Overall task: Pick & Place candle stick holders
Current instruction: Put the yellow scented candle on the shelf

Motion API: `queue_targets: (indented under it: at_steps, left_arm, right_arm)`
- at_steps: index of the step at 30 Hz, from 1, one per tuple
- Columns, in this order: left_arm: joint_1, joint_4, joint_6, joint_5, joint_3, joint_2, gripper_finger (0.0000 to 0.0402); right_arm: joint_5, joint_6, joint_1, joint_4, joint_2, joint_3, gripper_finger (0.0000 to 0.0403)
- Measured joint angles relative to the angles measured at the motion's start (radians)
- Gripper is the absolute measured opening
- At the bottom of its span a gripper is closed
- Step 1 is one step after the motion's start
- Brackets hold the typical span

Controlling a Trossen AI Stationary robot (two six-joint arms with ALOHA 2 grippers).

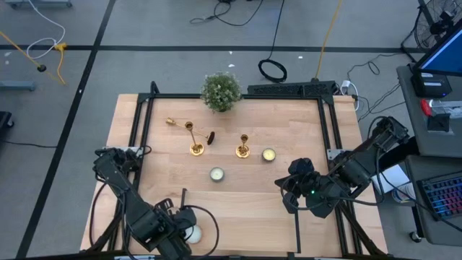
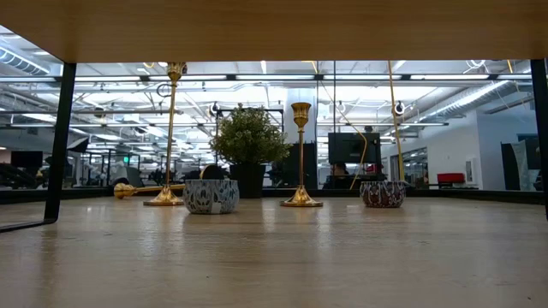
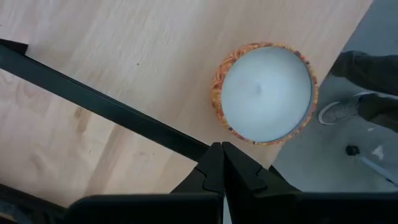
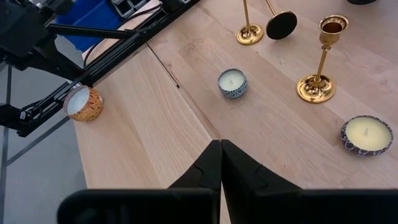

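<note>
Brass candle stick holders, three: tall one (image 1: 193, 139) upright left of centre; short one (image 1: 243, 146) upright to its right; a third (image 1: 175, 123) lying on its side just beyond the tall one, so probably awaiting righting or removal. None held.

Left gripper (image 3: 222, 163): fingers clenched on nothing, moving slowly over the near-left table edge beside an orange-banded candle (image 3: 265, 92).

Right gripper (image 4: 221, 160): likewise pinched together, empty, hovering near right, aimed toward the holders.

Tealights: blue-patterned (image 4: 233, 83) at centre, another (image 4: 367, 135) further right.

Potted plant (image 1: 221, 90): far edge.

Low view alone shows the holders' differing heights; high view alone gives the overall layout; right wrist view shows the short holder's empty cup.
</note>
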Motion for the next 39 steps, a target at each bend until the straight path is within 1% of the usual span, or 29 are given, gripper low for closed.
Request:
queue_targets:
  at_steps: [9,14,21,30,39]
  left_arm:
    - [0.015,0.02,0.049,0.001,0.0,0.001,0.0]
    - [0.021,0.018,0.064,0.023,0.0,0.003,0.0]
    - [0.019,0.03,0.062,0.041,0.0,0.003,0.0]
    - [0.012,0.038,0.049,0.04,-0.003,0.003,0.0]
    - [0.013,0.162,0.053,0.09,-0.113,0.006,0.0]
  right_arm:
    - [0.0,0.0,0.0,0.0,0.0,0.0,0.0]
    - [-0.001,0.0,0.0,0.0,0.0,0.0,0.0]
    - [-0.005,0.0,0.0,0.0,0.0,0.0,0.0]
    - [-0.004,-0.011,0.0,0.0,0.0,0.0,0.0]
    - [-0.001,-0.011,0.0,0.001,0.0,0.0,0.0]
